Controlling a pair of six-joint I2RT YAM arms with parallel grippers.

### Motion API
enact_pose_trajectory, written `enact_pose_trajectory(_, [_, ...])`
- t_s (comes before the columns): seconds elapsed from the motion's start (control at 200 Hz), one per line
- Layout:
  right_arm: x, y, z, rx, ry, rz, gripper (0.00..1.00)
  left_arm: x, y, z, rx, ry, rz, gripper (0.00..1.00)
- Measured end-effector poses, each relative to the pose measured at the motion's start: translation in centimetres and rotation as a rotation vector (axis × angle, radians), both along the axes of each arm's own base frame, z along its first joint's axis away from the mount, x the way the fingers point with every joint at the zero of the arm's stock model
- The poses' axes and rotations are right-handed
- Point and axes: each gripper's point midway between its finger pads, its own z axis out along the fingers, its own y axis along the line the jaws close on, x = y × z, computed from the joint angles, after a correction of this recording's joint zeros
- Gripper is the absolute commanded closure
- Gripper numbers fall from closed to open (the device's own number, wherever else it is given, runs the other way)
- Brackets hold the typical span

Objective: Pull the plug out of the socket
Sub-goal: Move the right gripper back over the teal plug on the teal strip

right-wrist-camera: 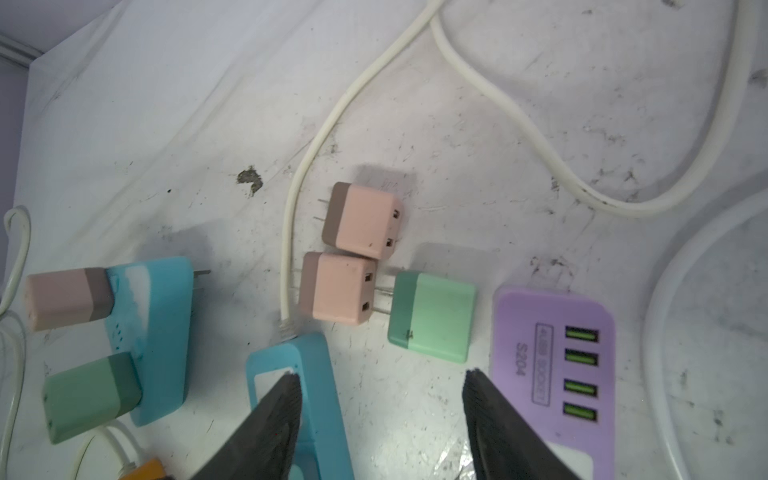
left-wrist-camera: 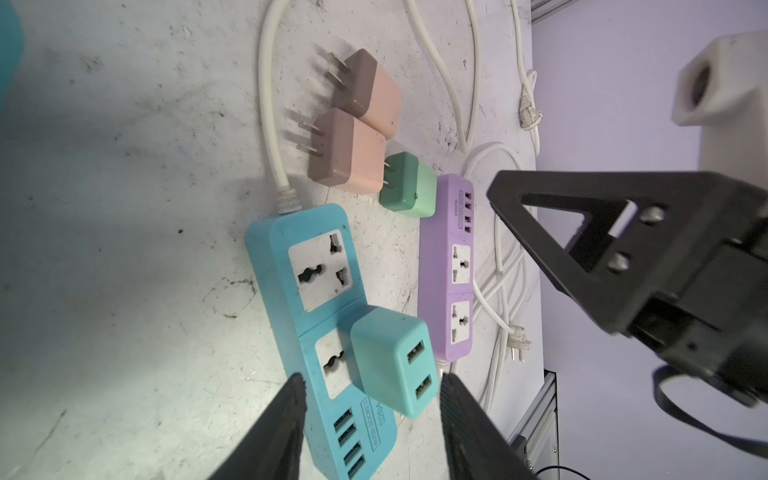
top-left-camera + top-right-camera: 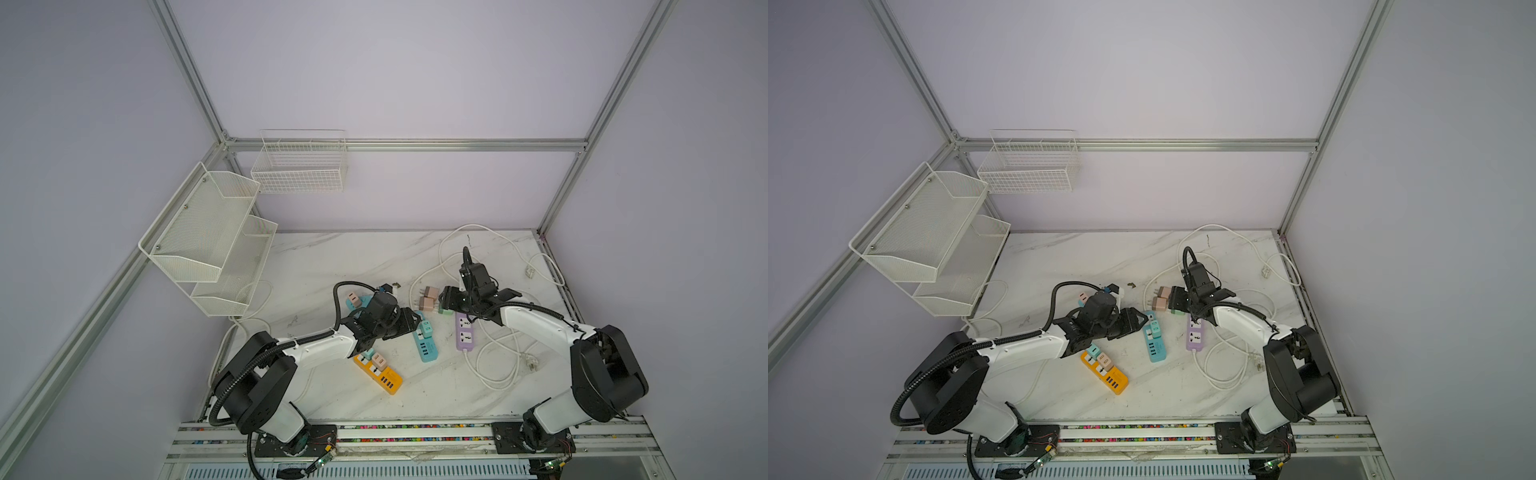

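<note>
A teal plug sits in the near outlet of the blue socket strip, which lies mid-table in both top views. My left gripper is open low over that strip, one finger beside the strip's edge and the other beside the plug. My right gripper is open with bare table between its fingers. Just past its tips a green plug lies loose next to two pink plugs, prongs showing.
A purple socket strip with no plugs in it lies beside the right gripper. An orange strip holds two plugs near the left arm. A blue adapter carries a pink and a green plug. White cables loop at right; wire racks hang at back left.
</note>
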Motion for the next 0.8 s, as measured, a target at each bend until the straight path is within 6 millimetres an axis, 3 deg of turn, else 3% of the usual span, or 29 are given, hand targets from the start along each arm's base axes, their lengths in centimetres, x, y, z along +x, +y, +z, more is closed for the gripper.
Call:
enact_pose_trajectory(0.22, [-3.2, 2.3, 3.1, -0.028, -0.068, 0.068, 0.35, 0.3, 0.4, -0.6, -0.017, 0.014, 0.029, 0.48])
enact_pose_trajectory(0.555, [-7.1, 4.9, 3.4, -0.058, -0.065, 0.151, 0.35, 0.7, 0.8, -2.8, -0.005, 0.057, 0.068, 0.50])
enact_pose_trajectory(0.8, [-9.0, 5.7, 1.9, -0.099, -0.036, 0.184, 0.35, 0.6, 0.6, -5.2, 0.019, 0.102, 0.057, 0.53])
